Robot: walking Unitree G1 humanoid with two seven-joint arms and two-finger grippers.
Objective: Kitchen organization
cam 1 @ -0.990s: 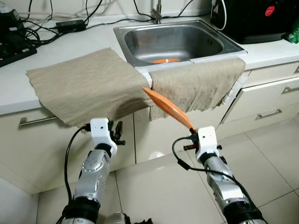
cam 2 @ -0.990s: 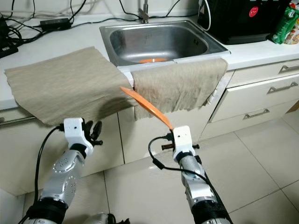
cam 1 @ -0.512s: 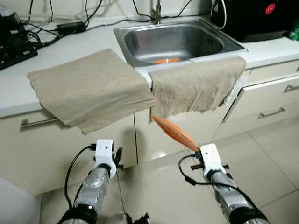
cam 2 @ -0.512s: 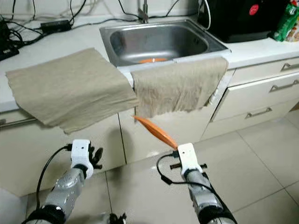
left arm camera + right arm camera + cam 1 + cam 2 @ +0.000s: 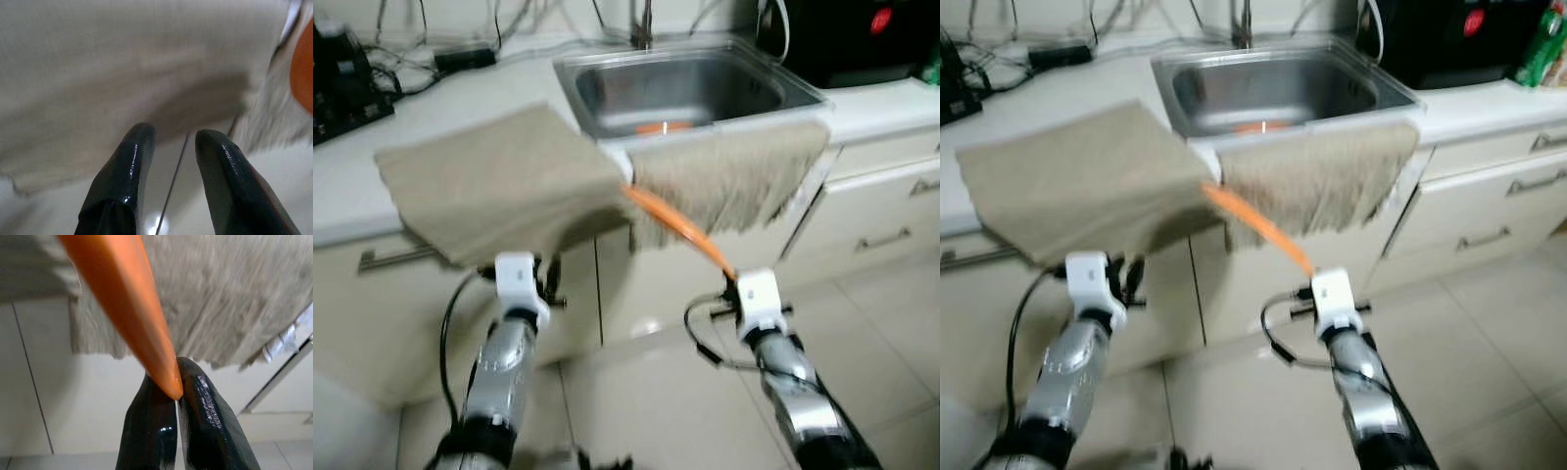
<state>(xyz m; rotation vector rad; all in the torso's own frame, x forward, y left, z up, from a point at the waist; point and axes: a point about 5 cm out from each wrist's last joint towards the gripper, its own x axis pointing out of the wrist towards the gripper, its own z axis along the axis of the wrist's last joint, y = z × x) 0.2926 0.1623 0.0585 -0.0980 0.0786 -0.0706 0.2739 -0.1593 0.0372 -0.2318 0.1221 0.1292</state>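
The right gripper (image 5: 176, 382) has its jaws clamped on the narrow end of a long orange spatula-like tool (image 5: 122, 308); in the right wrist view the two black fingers (image 5: 205, 416) meet around its tip. From the head views the orange tool (image 5: 675, 223) slants up and away from the gripper toward the front edge of the surface, its far end lying just before the gap between two cloths, close to the corner of the left one; whether it touches the fabric cannot be told through the blur.

The left gripper (image 5: 171, 142) hangs with its jaws apart, nothing between them; its fingers (image 5: 122, 176) point at the overhanging edge of the left cloth (image 5: 122, 63) and the cabinet front below it. In the head views the left gripper (image 5: 1126, 279) sits low, in front of the cabinet under that cloth, well apart from the right gripper (image 5: 729, 276).

The left cloth (image 5: 494, 176), beige, lies spread on the white surface (image 5: 342, 186) left of the sink and droops over its front edge. The right cloth (image 5: 729, 176) is draped over the front rim of the steel sink (image 5: 690, 88) and hangs down the cabinet. Something orange (image 5: 658, 127) lies in the sink's basin near its front wall. Black cables (image 5: 372, 69) clutter the back left corner of the surface, and a black appliance (image 5: 852, 34) stands at the back right. Cream drawers with metal handles (image 5: 881, 240) sit below on the right, above a pale tiled floor (image 5: 891, 343).
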